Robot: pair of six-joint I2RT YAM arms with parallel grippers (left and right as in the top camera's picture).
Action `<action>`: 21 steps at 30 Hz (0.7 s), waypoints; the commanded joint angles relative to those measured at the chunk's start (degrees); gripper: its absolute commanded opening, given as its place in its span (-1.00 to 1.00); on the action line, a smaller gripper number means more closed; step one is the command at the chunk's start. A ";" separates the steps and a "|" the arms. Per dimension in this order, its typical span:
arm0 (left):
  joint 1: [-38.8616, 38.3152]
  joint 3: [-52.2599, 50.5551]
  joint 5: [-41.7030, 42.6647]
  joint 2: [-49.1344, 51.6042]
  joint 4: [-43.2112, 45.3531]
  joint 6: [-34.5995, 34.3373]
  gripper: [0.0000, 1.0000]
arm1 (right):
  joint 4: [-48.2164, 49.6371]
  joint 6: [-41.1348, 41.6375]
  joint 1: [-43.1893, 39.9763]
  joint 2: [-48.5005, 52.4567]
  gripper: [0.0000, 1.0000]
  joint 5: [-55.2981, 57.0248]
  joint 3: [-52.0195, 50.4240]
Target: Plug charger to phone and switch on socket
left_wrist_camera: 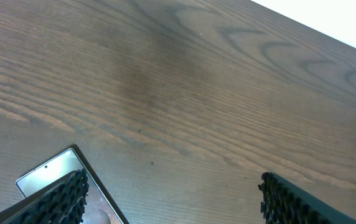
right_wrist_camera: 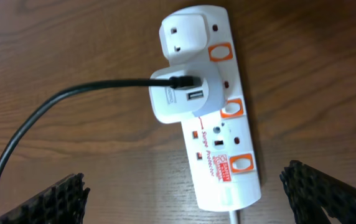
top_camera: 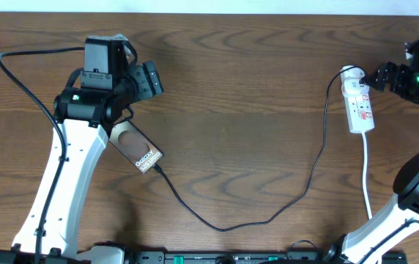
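The phone [top_camera: 138, 147] lies flat and slanted on the wooden table, partly under my left arm. Its corner [left_wrist_camera: 52, 173] shows at the lower left of the left wrist view. The charger cable [top_camera: 224, 228] runs from the phone's lower end across the table to a white adapter [right_wrist_camera: 178, 93] in the socket [top_camera: 360, 103]. My left gripper [top_camera: 149, 78] hovers open just beyond the phone's far end, nothing between its fingers [left_wrist_camera: 66, 199]. My right gripper [top_camera: 382, 75] is open beside the socket's far end, and in its wrist view the socket [right_wrist_camera: 210, 118] lies between its spread fingers [right_wrist_camera: 327, 193].
Three orange switches [right_wrist_camera: 233, 109] line the socket's right side. A second white plug [right_wrist_camera: 187, 31] sits at its top end. The socket's white cord [top_camera: 367, 176] runs toward the table's front edge near my right arm's base [top_camera: 414, 191].
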 commanded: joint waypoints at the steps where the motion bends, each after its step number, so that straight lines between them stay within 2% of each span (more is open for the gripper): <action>1: -0.02 1.25 -1.29 0.31 -0.09 0.74 0.73 | 1.38 -1.18 0.11 0.72 0.98 -0.37 -0.76; 21: -0.04 1.25 -1.25 0.31 -0.26 0.74 0.73 | 3.61 -4.59 4.20 11.63 0.97 -6.38 -1.86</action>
